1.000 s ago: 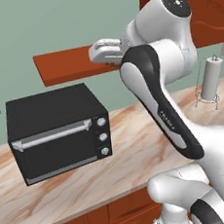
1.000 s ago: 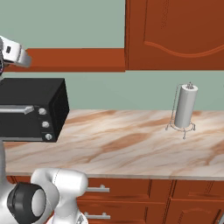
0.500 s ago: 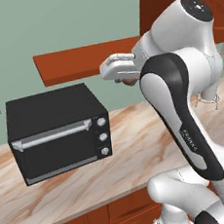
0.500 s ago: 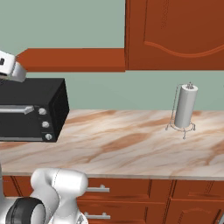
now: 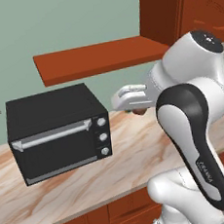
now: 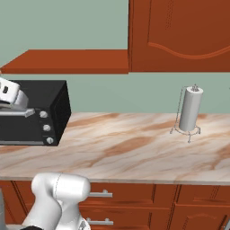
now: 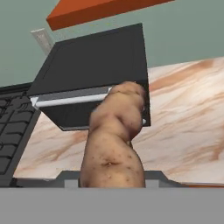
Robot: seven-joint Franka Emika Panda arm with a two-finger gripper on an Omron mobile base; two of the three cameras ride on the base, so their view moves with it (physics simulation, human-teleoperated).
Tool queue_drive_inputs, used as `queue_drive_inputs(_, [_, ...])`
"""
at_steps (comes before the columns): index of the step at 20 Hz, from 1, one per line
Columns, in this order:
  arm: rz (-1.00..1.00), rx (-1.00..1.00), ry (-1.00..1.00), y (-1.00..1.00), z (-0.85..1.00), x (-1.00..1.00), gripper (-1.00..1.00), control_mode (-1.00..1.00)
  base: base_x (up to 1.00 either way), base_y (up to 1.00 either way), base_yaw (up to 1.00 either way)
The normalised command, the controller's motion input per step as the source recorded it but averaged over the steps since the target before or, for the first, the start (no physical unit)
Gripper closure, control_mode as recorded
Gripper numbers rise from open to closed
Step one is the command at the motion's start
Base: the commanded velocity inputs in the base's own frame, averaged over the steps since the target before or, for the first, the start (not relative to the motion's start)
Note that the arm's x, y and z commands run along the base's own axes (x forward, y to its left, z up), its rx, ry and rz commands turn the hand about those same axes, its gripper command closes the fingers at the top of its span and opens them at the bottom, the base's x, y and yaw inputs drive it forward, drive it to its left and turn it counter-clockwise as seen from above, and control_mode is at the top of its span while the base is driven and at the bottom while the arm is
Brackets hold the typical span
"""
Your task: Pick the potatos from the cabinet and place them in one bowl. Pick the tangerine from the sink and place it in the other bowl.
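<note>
Compared with a second ago, the whole left base view is sitting the same: the oven (image 5: pixel 57 132) and shelf (image 5: pixel 101 58) are lying where they were and the camera has stayed still, so the arm is moving, not the base. Against that, the hand is now sitting lower, having come down from shelf height to just beside the oven's right upper corner, above the counter (image 5: pixel 133 151).

The gripper (image 5: pixel 133 104) is clamped shut on a potato (image 7: pixel 114 140). In the hand view the lumpy brown potato is rising from between the fingertips and covering the middle of the picture; in the left base view a small brown bit of it (image 5: pixel 139 111) is peeking out under the white hand. It is hanging in the air over the counter, clear of the shelf and of the oven.

Room: the counter is a beige marble slab with brown veins, running along a grey-green wall. The black oven is standing on it at the left, door closed, silver handle across the front, three knobs down its right side. The reddish-brown shelf is jutting from the wall above it, joining the cabinet (image 6: pixel 179 33) with its panelled door closed. A paper towel roll (image 6: pixel 190 110) is standing upright on a wire holder further right on the counter, well apart from the oven. Wooden drawers (image 6: pixel 130 200) with metal handles are running under the counter. A stove (image 7: pixel 11 131) with dark grates is showing at the hand view's left edge.
</note>
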Motion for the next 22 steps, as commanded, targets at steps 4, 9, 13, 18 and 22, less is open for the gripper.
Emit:
queue_drive_inputs(4, [0.18,-0.08,0.17,-0.05,-0.28,0.00,1.00,-1.00,0.00,0.00,0.00])
queue_drive_inputs(9, [0.05,-0.11,0.25,-0.06,0.00,-0.08,1.00,-1.00,0.00,0.00,0.00])
queue_drive_inputs(13, [0.00,-0.11,0.22,-0.06,-0.19,-0.10,1.00,-1.00,0.00,0.00,0.00])
queue_drive_inputs(18, [0.00,-0.07,0.05,-0.12,-0.47,-0.21,1.00,-1.00,0.00,0.00,0.00])
queue_drive_inputs(22, [0.00,-0.05,-0.02,-0.06,-0.45,-0.27,1.00,-1.00,0.00,0.00,0.00])
